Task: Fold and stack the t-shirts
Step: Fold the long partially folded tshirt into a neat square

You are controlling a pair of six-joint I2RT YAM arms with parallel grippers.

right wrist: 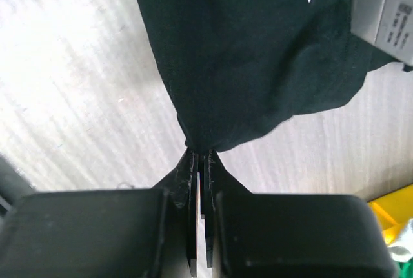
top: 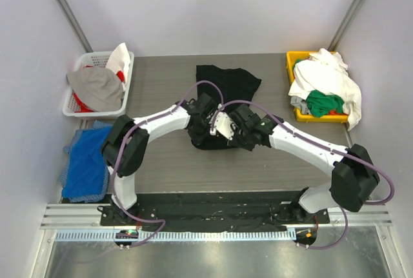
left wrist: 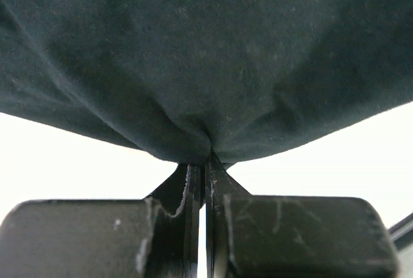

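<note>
A black t-shirt [top: 227,84] lies in the middle of the table, its near part bunched between my two grippers. My left gripper [top: 204,123] is shut on the shirt's edge; in the left wrist view [left wrist: 205,158] the black cloth [left wrist: 206,59] fans out from the pinched fingertips. My right gripper [top: 237,129] is shut on the same shirt's edge, seen in the right wrist view [right wrist: 201,152] with the cloth [right wrist: 258,52] hanging over the grey table. The two grippers are close together. White [top: 326,78] and green [top: 324,102] shirts lie in a yellow bin [top: 294,59].
A white basket [top: 76,105] at the back left holds a grey cloth [top: 97,88] and red and white items. Blue cloth [top: 87,162] lies at the left edge. The yellow bin stands at the back right, and shows in the right wrist view [right wrist: 390,210].
</note>
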